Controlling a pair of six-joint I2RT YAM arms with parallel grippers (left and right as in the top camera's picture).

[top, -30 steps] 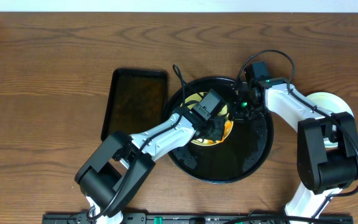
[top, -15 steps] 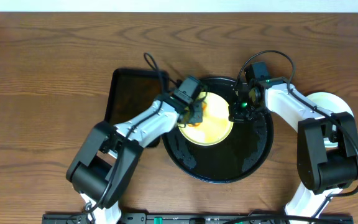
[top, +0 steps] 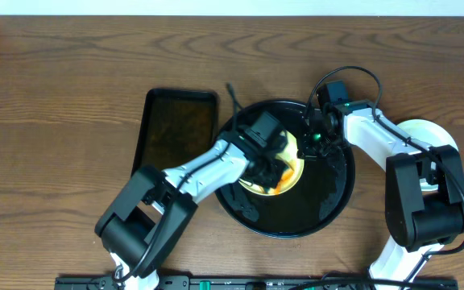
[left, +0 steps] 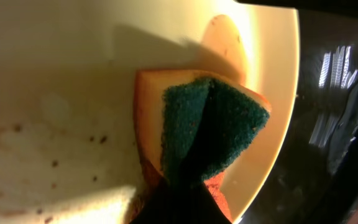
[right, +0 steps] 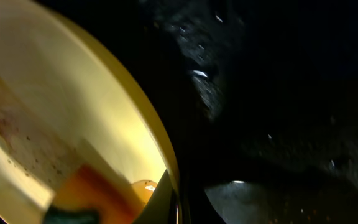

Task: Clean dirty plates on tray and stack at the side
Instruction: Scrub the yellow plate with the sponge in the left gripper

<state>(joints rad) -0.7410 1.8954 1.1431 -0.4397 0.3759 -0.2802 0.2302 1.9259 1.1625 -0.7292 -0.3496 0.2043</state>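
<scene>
A pale yellow plate [top: 293, 171] lies in the round black tray [top: 329, 201]. My left gripper [top: 271, 167] is shut on the teal-and-orange sponge [left: 213, 130] and presses it on the plate [left: 61, 93], which bears brown specks and smears. My right gripper [top: 307, 145] is shut on the plate's right rim [right: 166, 162]; the plate's inside [right: 61, 112] shows in the right wrist view. Pale plates [top: 425, 133] stand stacked at the table's right side, partly hidden by my right arm.
A narrower black rectangular tray [top: 176, 129] lies left of the round tray. The round tray's floor [right: 278, 93] is wet and glossy. Bare wooden table [top: 55, 121] spreads to the left and back.
My left gripper with the sponge has swept from the plate's middle to its upper left and back to its lower right part. My right gripper has kept its hold on the rim.
</scene>
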